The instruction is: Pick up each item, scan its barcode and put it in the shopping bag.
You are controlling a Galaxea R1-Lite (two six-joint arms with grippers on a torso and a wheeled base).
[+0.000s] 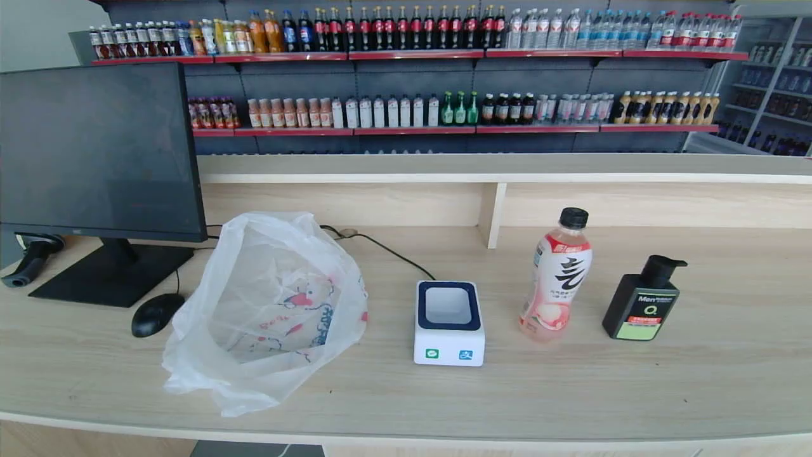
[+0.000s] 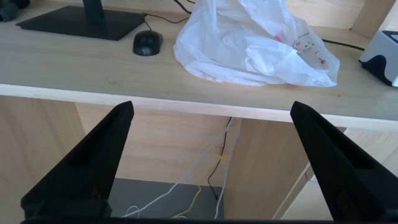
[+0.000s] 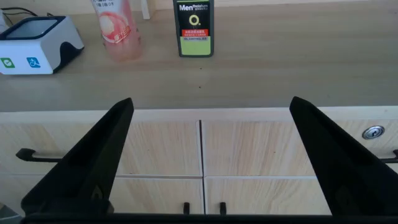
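Note:
A pink drink bottle (image 1: 557, 278) with a black cap stands upright on the wooden counter, right of the white barcode scanner (image 1: 448, 322). Farther right stands a dark pump bottle (image 1: 642, 301) with a green label. A crumpled translucent shopping bag (image 1: 273, 307) with red and blue print sits left of the scanner, its mouth facing up. My left gripper (image 2: 211, 155) hangs open at about counter-top height, in front of the shopping bag (image 2: 255, 43). Also at about that height, my right gripper (image 3: 208, 155) is open, facing the pink drink bottle (image 3: 116, 28) and the pump bottle (image 3: 193, 28).
A monitor (image 1: 95, 158) on a stand occupies the counter's left, with a black mouse (image 1: 156, 313) and a handheld scanner (image 1: 28, 259) near it. A cable (image 1: 380, 249) runs behind the bag. A raised shelf (image 1: 501, 174) backs the counter. Cabinet doors (image 3: 199, 155) lie under the counter.

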